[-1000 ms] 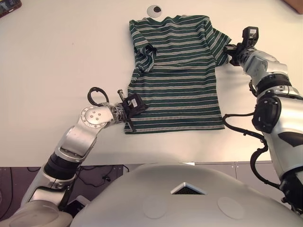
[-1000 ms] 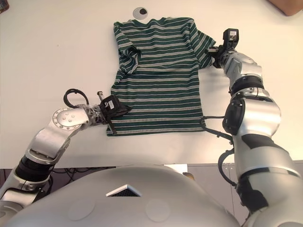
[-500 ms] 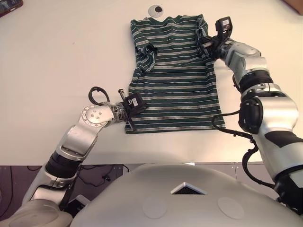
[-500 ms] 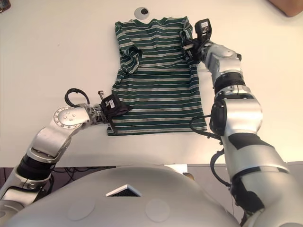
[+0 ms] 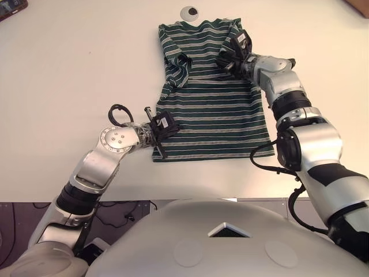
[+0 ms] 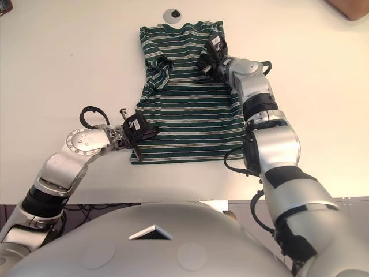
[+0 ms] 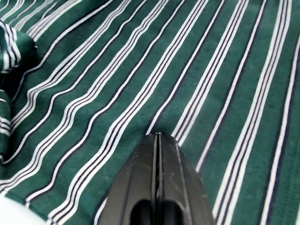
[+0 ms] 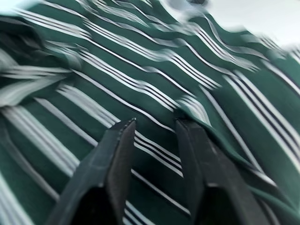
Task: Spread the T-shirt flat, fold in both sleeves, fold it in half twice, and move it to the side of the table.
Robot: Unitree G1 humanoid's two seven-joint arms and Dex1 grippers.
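A green striped T-shirt (image 5: 213, 109) lies on the white table (image 5: 69, 69), collar toward the far side. Its left sleeve (image 5: 176, 60) is bunched inward on the chest. The right sleeve (image 5: 237, 32) is turned in over the body. My right gripper (image 5: 226, 57) hovers just over the upper right chest with its fingers apart, and in the right wrist view the right gripper (image 8: 154, 121) has a ridge of cloth at one fingertip. My left gripper (image 5: 171, 128) rests shut on the shirt near its lower left corner. In the left wrist view the left gripper (image 7: 158, 135) lies flat on the stripes.
A small round white and black object (image 5: 189, 11) sits just beyond the collar. A dark object (image 5: 11, 8) lies at the far left corner and a brown one (image 5: 357, 4) at the far right. Wide bare table spreads on both sides of the shirt.
My right gripper has swept leftward from the table beside the shirt, bringing the right sleeve over the body. The left arm has kept still.
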